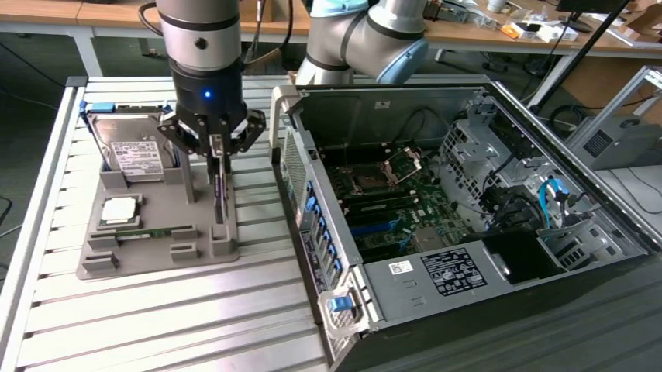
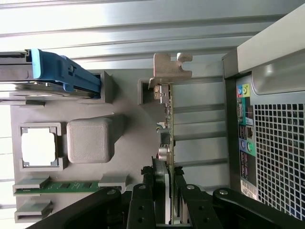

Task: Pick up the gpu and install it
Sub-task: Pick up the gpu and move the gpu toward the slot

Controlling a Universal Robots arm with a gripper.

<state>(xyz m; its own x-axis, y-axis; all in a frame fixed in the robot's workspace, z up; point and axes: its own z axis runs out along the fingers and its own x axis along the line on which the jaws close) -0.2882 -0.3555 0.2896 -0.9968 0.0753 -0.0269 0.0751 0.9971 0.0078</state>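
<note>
The gpu (image 1: pixel 220 203) stands edge-up along the tray's (image 1: pixel 155 260) edge nearest the computer case (image 1: pixel 310 225), our claw (image 1: pixel 215 151) clamped on top.

Lit brightly and evenly from above in the exterior view. Streaked with pale glare along the ribbed table (image 1: pixel 166 318) at 7 o'clock. Sunk in deep shadow inside the computer case (image 1: pixel 393 291) at 4 o'clock. Marked by a small blue glow above the gripper (image 1: pixel 217 155) at 11 o'clock. Washed out to white over the processor (image 2: pixel 38 148) in the wrist view, with a sheen on the metal bracket of the gpu (image 2: pixel 167 129).
</note>
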